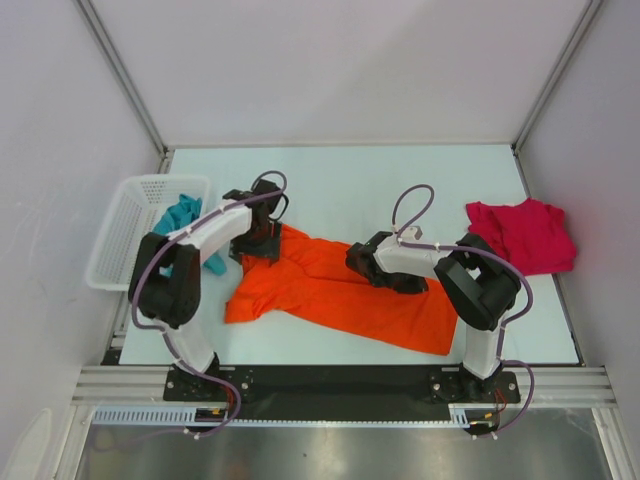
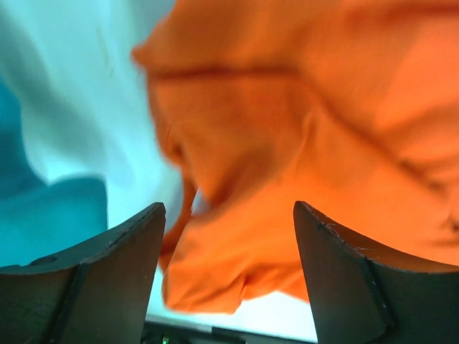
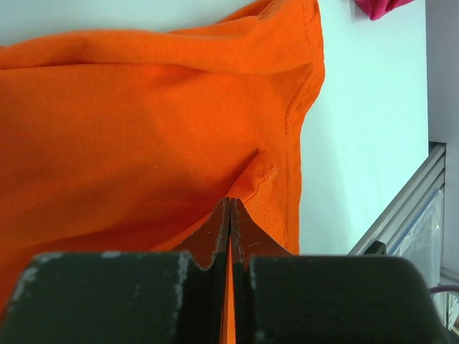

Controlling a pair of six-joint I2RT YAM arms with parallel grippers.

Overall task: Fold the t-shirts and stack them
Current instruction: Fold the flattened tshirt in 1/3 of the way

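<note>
Plain orange t-shirt (image 1: 330, 290) — in right pincer (image 3: 229, 203)

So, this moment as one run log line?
left gripper: open at orange t-shirt | right gripper: shut on orange t-shirt | red t-shirt: far right

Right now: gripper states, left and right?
Left gripper: open, gripping nothing; the orange shirt lies just beyond its fingers.
Right gripper: shut on the orange shirt, a fold pinched between its fingers.
</note>
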